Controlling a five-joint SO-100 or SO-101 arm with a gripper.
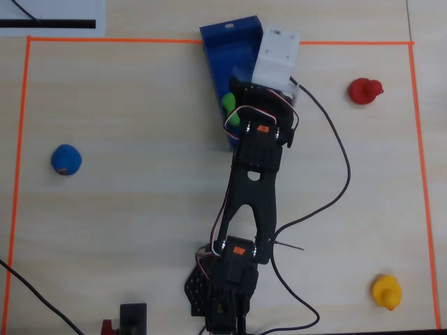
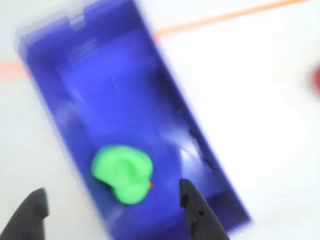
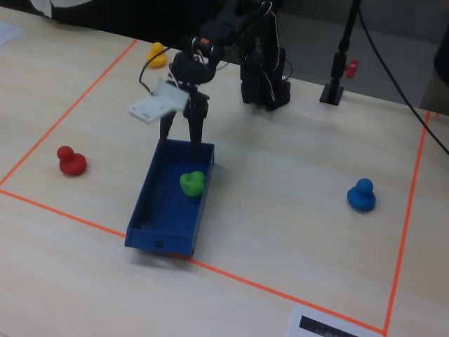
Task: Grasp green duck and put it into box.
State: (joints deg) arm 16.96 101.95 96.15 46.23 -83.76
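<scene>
Green duck (image 3: 192, 183) is lying inside the box (image 3: 151, 203), untouched; pincer (image 3: 181, 140) is hanging wide and empty above it. Pale wood worktop (image 3: 280, 210) is showing orange tape border (image 3: 63, 208) around the box.

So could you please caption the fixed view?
Open gripper above the blue box, green duck lying inside.

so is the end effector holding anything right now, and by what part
Nothing is held. The end effector is open, its fingers apart above the box, and the green duck lies loose on the box floor, touching neither finger.
</scene>
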